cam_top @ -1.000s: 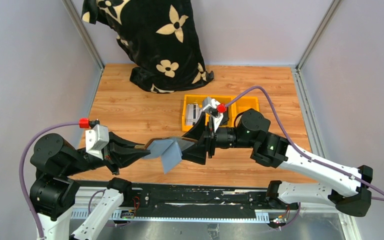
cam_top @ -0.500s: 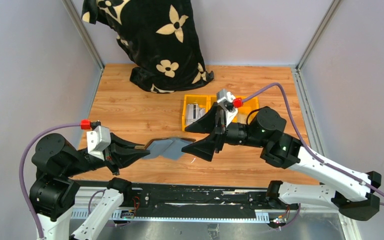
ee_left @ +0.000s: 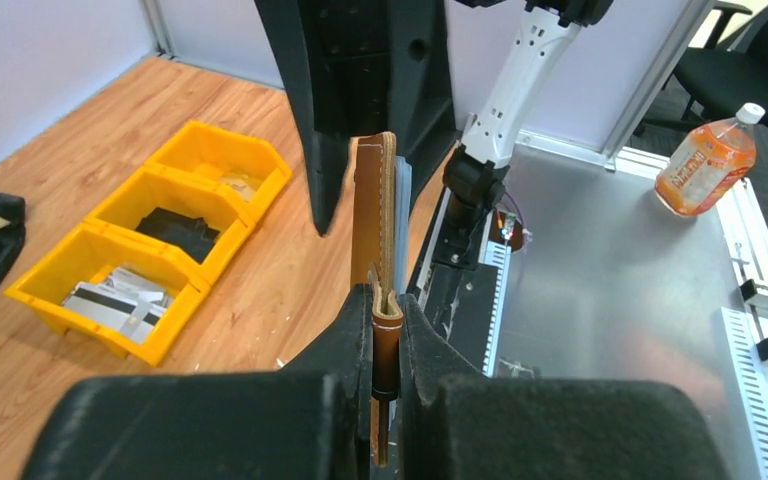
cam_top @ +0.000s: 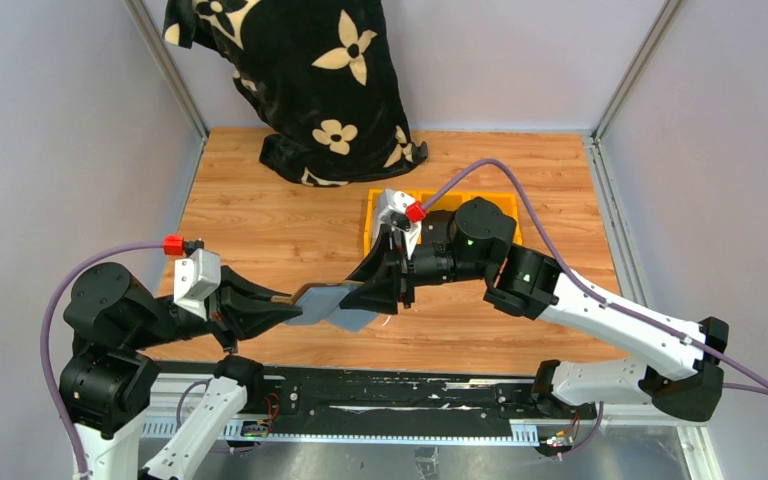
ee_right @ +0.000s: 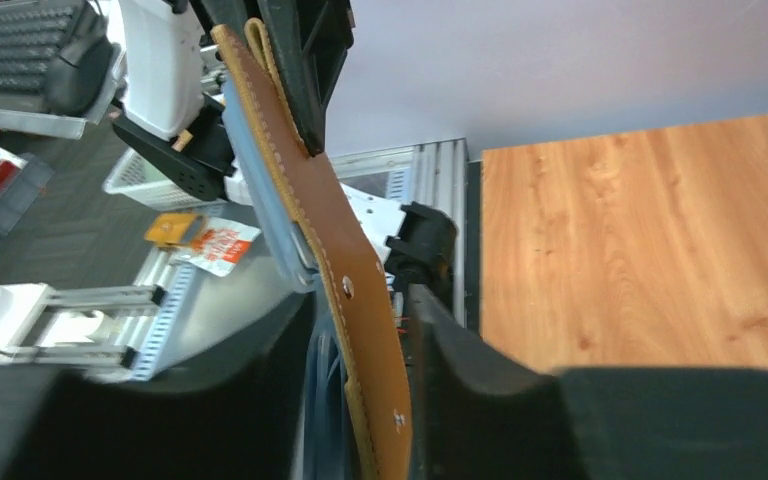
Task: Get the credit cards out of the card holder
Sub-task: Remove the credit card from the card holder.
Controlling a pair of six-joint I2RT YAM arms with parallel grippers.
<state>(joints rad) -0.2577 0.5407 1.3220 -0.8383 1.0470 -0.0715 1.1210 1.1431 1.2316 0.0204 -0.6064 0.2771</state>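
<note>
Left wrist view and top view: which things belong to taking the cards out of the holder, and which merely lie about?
Job: card holder, clamped in the left gripper; right gripper around its other end; grey cards in the yellow bin.
Lying about: flowered cloth; drink bottle; black object in the middle bin.

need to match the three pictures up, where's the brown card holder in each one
Top view: card holder low centre, between the left pincer and right pincer.
Left wrist view: card holder upright and edge-on at centre, its lower end clamped in the left pincer.
Right wrist view: card holder slanting from top left to bottom centre, between the right pincer's fingers.
Shared landmark: the wooden table, seen in all three.
</note>
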